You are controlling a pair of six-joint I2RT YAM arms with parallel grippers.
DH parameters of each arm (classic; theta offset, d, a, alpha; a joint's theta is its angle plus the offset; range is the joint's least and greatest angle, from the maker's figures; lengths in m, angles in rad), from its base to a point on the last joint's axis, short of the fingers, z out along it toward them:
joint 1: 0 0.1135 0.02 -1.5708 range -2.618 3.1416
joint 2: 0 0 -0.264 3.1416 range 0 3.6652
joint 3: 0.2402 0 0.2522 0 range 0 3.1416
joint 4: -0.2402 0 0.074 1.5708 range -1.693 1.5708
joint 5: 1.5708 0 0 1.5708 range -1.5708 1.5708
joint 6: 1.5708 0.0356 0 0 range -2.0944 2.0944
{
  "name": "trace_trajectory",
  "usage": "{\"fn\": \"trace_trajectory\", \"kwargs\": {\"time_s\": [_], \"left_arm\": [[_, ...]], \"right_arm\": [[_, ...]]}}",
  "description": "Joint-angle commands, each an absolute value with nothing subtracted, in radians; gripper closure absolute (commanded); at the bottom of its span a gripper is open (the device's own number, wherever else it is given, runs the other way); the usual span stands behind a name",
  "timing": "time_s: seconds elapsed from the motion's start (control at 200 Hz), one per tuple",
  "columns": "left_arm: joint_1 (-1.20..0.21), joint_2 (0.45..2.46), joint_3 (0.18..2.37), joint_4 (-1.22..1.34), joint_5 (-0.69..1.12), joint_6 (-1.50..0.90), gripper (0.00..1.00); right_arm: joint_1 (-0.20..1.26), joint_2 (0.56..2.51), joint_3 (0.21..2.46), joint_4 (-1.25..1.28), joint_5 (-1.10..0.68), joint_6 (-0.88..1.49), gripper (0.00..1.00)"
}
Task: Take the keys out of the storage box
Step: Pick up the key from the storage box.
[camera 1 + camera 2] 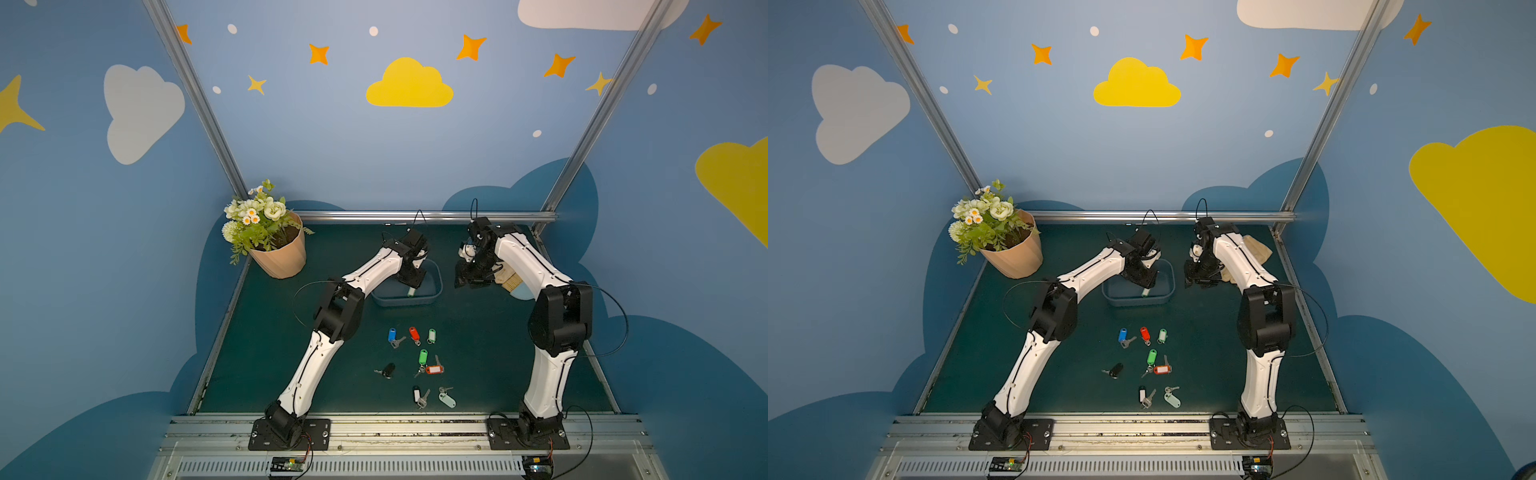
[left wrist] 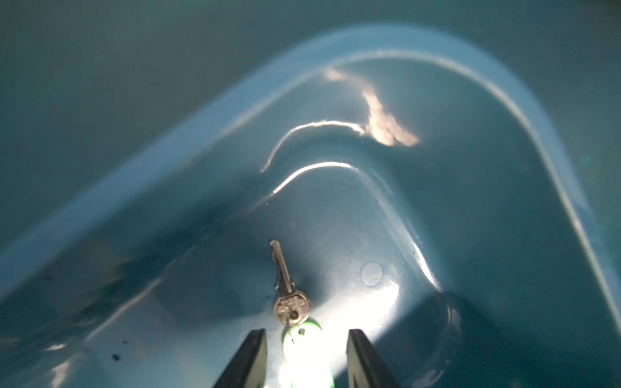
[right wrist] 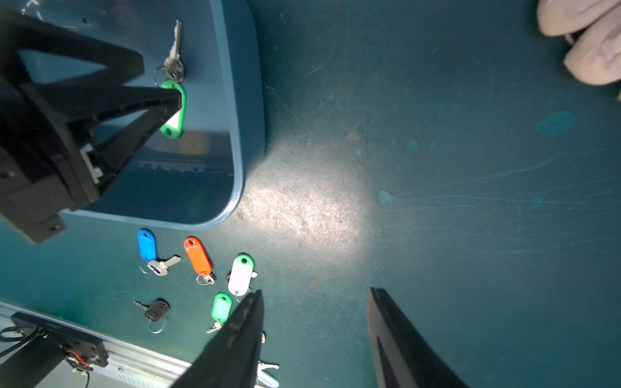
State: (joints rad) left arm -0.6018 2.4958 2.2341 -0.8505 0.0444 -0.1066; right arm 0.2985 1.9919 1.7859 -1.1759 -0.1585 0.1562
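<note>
We log the site as a robot test cell in a lab: left arm and right arm bolted to an aluminium rail, a scuffed green mat for a bench, aluminium frame posts, walls printed with cartoon clouds and stars, a flower pot in one corner.

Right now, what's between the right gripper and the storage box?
Only bare green mat between the right gripper and the storage box, seen in both top views.

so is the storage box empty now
No, a key with a green tag lies on the floor of the storage box.
</note>
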Motion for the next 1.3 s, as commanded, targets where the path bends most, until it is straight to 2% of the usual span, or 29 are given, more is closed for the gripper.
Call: {"fn": "trace_trajectory", "kwargs": {"time_s": [0.0,0.165,0.335,0.481,0.671,0.841,1.051,1.297], "left_arm": [[-0.604,2.528,2.23,-0.873,0.037,-0.118,0.63],[-0.604,2.539,2.233,-0.873,0.02,-0.12,0.71],[-0.603,2.541,2.246,-0.878,0.0,-0.115,0.88],[-0.602,2.521,2.258,-0.894,-0.015,-0.107,0.97],[-0.597,2.44,2.256,-0.933,-0.059,-0.096,0.98],[-0.593,2.286,2.172,-0.965,-0.097,-0.095,0.98],[-0.603,2.022,1.944,-0.964,-0.127,-0.087,0.98],[-0.683,1.612,1.579,-0.91,0.066,-0.148,0.98]], "right_arm": [[0.304,2.008,1.815,-1.181,-0.165,0.151,0.45],[0.302,2.005,1.812,-1.181,-0.161,0.146,0.45],[0.301,2.003,1.809,-1.181,-0.161,0.143,0.45],[0.301,2.005,1.813,-1.181,-0.164,0.144,0.45],[0.301,2.01,1.821,-1.176,-0.174,0.142,0.45],[0.301,2.028,1.845,-1.168,-0.191,0.137,0.45],[0.301,2.071,1.893,-1.149,-0.217,0.143,0.45],[0.288,2.057,1.912,-1.083,-0.171,0.193,0.44]]}}
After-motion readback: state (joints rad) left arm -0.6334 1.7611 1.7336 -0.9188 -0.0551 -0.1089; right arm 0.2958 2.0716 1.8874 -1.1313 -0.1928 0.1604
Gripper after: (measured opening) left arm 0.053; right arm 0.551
